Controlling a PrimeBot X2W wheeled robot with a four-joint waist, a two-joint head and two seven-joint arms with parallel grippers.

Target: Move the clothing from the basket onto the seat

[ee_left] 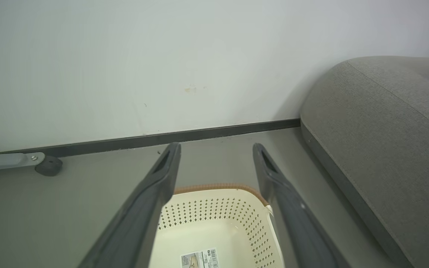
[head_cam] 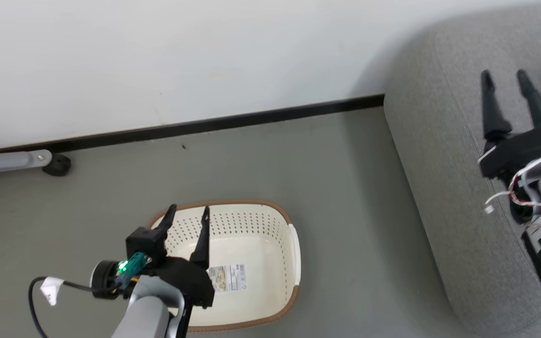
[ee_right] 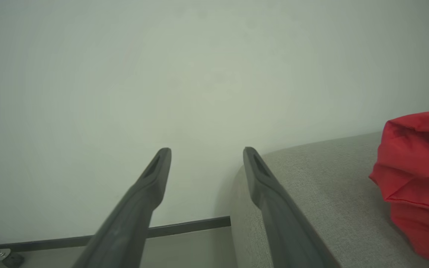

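On the floor, between the dark skirting board (head_cam: 204,126) and the rounded corner of the seat (head_cam: 439,164): cream laundry basket (head_cam: 251,225), upright. The perforated walls and the bottom are in plain sight, with a printed label (head_cam: 227,278) stuck to the bottom. No fabric shows inside; the near-left part is hidden behind the left arm.

Left jaws: spread wide, nothing between them, hanging over the basket's left half with the tips pointing toward the wall.

Right jaws: also spread wide and holding nothing, out over the grey seat cushion, well apart from the basket.

Clothing (ee_right: 419,167): a bunched red garment lying on the seat, off to the right of the right jaws and not touching them. No numbers or trim can be made out on the folds facing the right wrist camera.

Judgement: the transfer looks finished or very nearly so. What is left, at most, is checking the hidden corner of the basket.
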